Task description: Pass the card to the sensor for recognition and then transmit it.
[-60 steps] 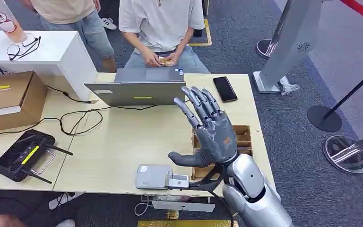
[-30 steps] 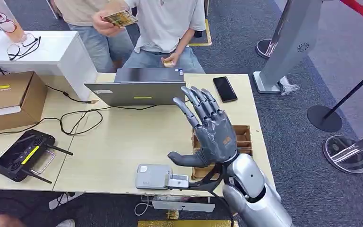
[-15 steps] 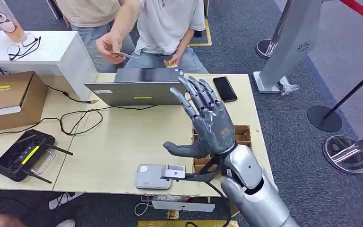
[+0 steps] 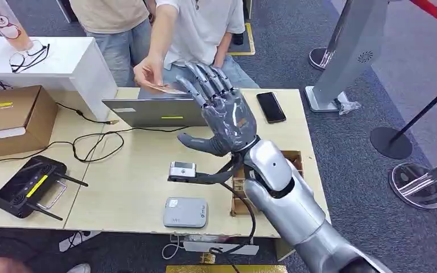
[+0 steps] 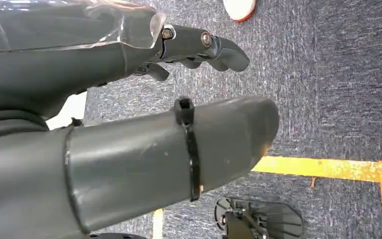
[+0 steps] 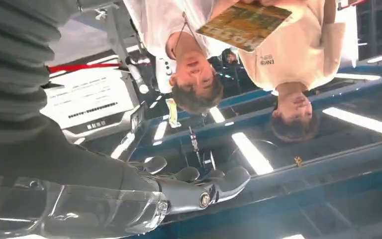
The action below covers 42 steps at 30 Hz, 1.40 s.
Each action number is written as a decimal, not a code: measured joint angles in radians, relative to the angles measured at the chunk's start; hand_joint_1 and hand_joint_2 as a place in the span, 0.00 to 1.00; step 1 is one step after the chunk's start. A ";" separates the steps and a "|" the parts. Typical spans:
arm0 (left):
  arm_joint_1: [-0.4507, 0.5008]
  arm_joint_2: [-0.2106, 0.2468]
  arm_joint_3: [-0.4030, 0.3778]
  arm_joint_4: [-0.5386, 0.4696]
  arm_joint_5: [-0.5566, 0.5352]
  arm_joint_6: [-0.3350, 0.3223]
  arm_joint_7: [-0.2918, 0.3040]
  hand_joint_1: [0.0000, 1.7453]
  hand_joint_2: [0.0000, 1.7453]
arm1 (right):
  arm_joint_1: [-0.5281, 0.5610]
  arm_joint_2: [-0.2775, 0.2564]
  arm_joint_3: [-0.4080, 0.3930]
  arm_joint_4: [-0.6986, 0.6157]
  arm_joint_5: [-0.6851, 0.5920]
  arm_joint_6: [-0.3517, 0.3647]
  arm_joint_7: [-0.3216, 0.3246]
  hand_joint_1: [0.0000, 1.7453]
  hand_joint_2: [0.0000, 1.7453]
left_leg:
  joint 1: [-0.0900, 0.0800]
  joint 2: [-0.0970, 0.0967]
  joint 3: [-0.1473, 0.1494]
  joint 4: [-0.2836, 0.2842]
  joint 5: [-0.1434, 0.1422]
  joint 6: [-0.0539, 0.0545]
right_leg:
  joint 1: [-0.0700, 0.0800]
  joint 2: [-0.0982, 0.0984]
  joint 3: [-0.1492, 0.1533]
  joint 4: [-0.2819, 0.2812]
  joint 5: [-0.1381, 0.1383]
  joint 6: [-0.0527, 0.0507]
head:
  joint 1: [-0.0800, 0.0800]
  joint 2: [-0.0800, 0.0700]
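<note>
In the head view the right hand (image 4: pixel 223 116) is raised above the bench (image 4: pixel 142 170), palm turned toward the person's hand (image 4: pixel 148 72), its fingers (image 4: pixel 205 79) spread and holding nothing. The card (image 4: pixel 165 88) is pinched in that person's hand just above the back edge of the laptop (image 4: pixel 159 111) and close beside the robot's fingertips; whether they touch cannot be told. The grey card reader (image 4: pixel 185 212) lies near the front edge of the bench, well apart from the card, with the wooden tray (image 4: pixel 293 162) beside the forearm and a phone (image 4: pixel 271 106) at the far corner. The likely trouble, as I judge it, is a weak catch: the card comes in flat and thin, so fingers closing early or off-centre could knock it onto the laptop or let it slip. The dangling cable (image 4: pixel 244 210) under the wrist could also snag the tray on the way down to the reader. In the left wrist view the left hand (image 5: pixel 129 149) hangs over blue carpet (image 5: pixel 328 74), its fingers (image 5: pixel 204 47) open and extended and holding nothing. In the right wrist view the card (image 6: pixel 243 25) shows its printed yellow face, held out beyond the spread fingers (image 6: pixel 199 186), and a gap is visible between them, so alignment is not yet sure.
</note>
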<state>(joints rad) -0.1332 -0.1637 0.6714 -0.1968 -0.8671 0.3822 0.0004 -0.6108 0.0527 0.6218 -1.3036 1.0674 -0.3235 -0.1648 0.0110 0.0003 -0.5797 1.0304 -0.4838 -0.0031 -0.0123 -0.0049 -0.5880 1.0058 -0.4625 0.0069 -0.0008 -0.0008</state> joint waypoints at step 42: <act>-0.012 -0.017 -0.017 0.000 0.000 0.035 0.006 0.00 0.00 | -0.115 0.047 0.077 0.227 -0.048 -0.009 0.006 0.00 1.00 | 0.000 0.000 0.000 0.000 0.000 0.000 | 0.000 0.000 0.000 0.000 0.000 0.000 | 0.000 0.000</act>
<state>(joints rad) -0.1448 -0.1808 0.6542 -0.1968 -0.8667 0.4177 0.0061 -0.7262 0.0996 0.6985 -1.0761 1.0189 -0.3326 -0.1587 0.0109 0.0003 -0.5798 1.0304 -0.4838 -0.0031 -0.0123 -0.0050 -0.5881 1.0057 -0.4626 0.0069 -0.0008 -0.0008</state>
